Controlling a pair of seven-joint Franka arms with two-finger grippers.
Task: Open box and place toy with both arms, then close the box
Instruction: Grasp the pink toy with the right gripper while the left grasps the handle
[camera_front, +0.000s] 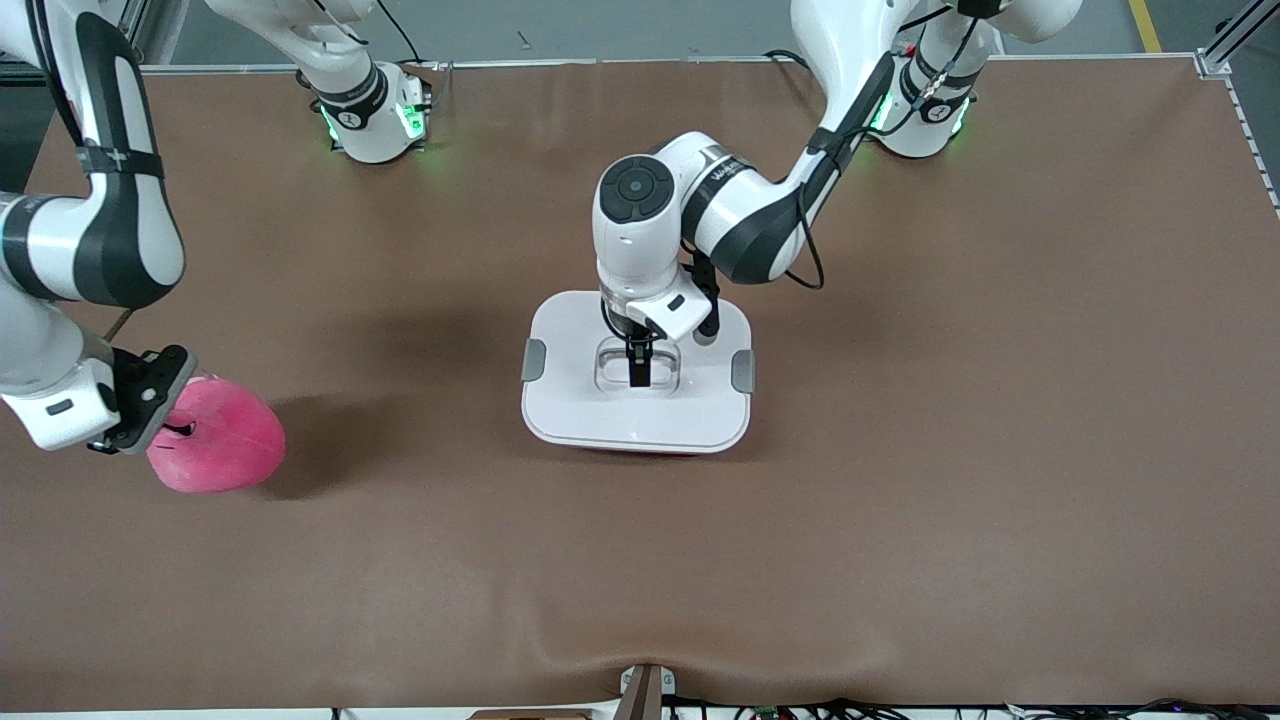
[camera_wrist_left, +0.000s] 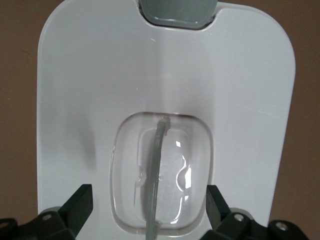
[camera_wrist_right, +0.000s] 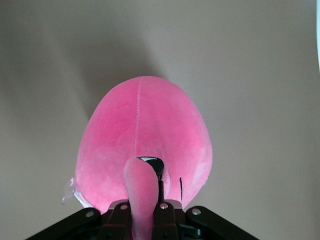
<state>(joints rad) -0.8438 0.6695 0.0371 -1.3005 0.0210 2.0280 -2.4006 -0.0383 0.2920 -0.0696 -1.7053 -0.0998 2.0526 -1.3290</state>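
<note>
The box (camera_front: 590, 420) stands mid-table with its white lid on and a grey clip (camera_front: 742, 371) on each short side. Only a thin pink strip of the tub shows under the lid's near edge. My left gripper (camera_front: 638, 365) is down over the lid's recessed centre handle (camera_wrist_left: 159, 175). It (camera_wrist_left: 147, 197) is open, with one finger on each side of the handle bar. The hot-pink plush toy (camera_front: 220, 440) is at the right arm's end of the table. My right gripper (camera_front: 165, 420) is shut on a fold of the toy (camera_wrist_right: 145, 130) beside its black-marked eye.
Brown mat (camera_front: 900, 450) covers the table, with a raised wrinkle at its near edge (camera_front: 640, 650). Both arm bases stand along the table edge farthest from the front camera. Nothing else lies on the mat.
</note>
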